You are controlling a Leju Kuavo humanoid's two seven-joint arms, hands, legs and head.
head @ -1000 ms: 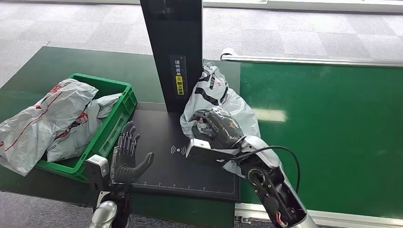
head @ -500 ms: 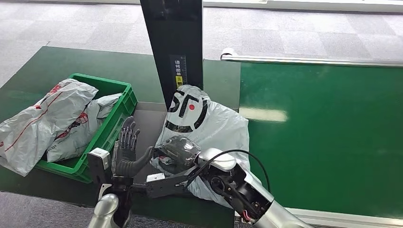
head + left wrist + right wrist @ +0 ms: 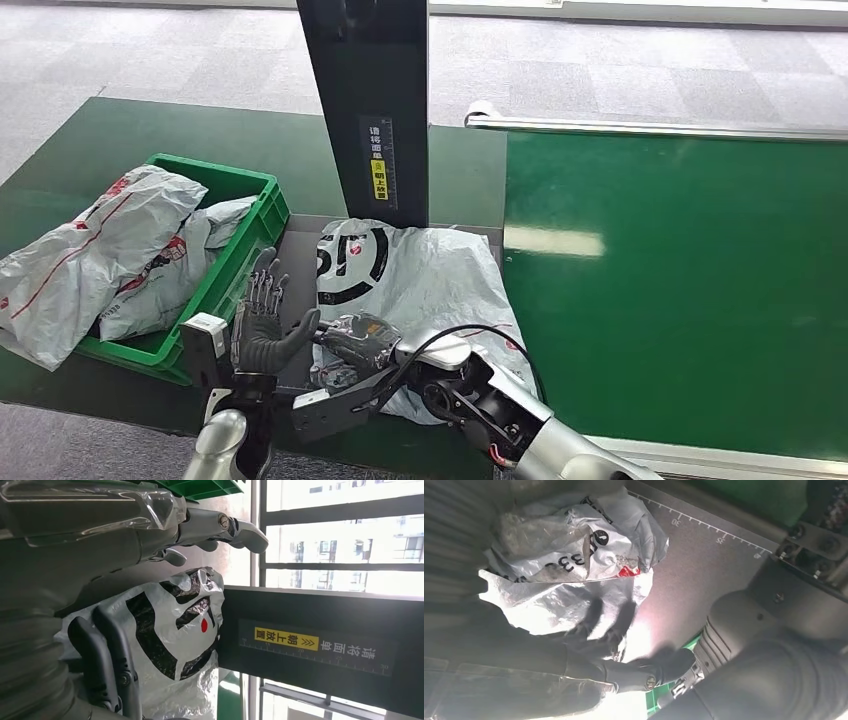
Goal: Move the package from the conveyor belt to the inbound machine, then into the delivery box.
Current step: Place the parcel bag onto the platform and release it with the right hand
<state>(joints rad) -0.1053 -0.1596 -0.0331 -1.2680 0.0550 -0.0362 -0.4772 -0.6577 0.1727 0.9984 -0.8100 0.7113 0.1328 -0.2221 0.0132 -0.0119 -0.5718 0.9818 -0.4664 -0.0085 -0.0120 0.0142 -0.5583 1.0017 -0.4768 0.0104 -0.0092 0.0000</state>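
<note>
The package (image 3: 420, 285), a grey-white plastic bag with a black logo, lies flat on the inbound machine's black plate (image 3: 300, 250) at the foot of its black column (image 3: 365, 100). My right hand (image 3: 358, 335) grips the bag's near left corner. The right wrist view shows crumpled plastic (image 3: 574, 555) under its dark fingers (image 3: 604, 625). My left hand (image 3: 265, 322) stands open, fingers up, just left of the bag, between it and the green delivery box (image 3: 255, 235). In the left wrist view the left hand's fingers (image 3: 215, 525) hover beside the package (image 3: 170, 630).
The delivery box holds two grey bags (image 3: 95, 250) that spill over its left rim. The green conveyor belt (image 3: 680, 280) runs on the right, with a metal rail (image 3: 650, 128) at its far edge. The column carries a yellow label (image 3: 285, 638).
My right hand has brought the package left from the belt's edge onto the black plate, where it now lies spread out, logo up. The left hand has barely moved.
</note>
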